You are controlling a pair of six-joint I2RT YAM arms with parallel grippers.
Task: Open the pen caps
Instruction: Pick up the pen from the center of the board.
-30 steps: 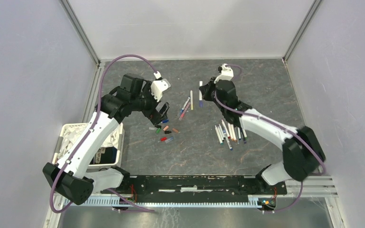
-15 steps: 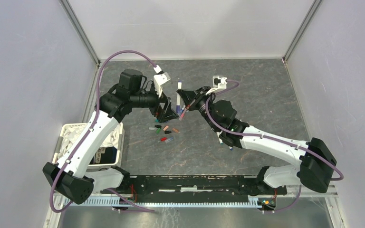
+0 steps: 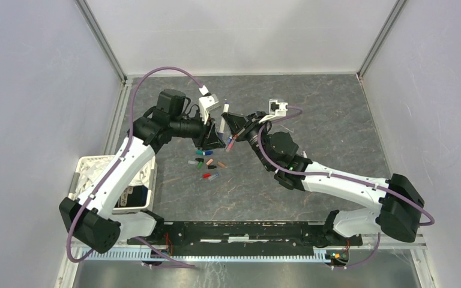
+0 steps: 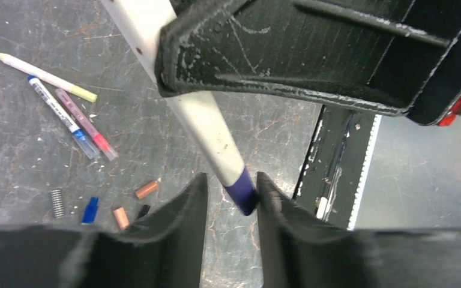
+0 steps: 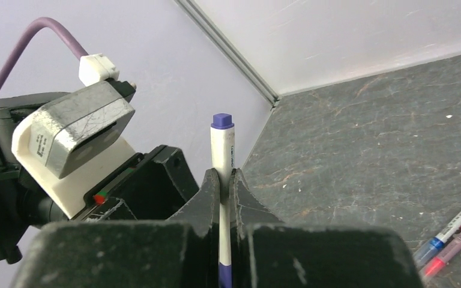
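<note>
Right gripper (image 5: 225, 180) clamped on a pen (image 5: 222, 150); left gripper (image 4: 231, 177) partly open around its cap (image 4: 242, 193).
The round white barrel slants down-right in the left wrist view, with the glossy dark-blue cap at bottom centre, touching one matte black jaw.

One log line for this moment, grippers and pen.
step: uncapping | right gripper: shut on pen | left gripper: open, jaws astride blue cap, not clamped | loose caps: on table

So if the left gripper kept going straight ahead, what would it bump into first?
The blue cap on the pen, sitting between the left gripper's open fingers. Behind it comes the right gripper, shut on that pen; depth is unclear.
</note>
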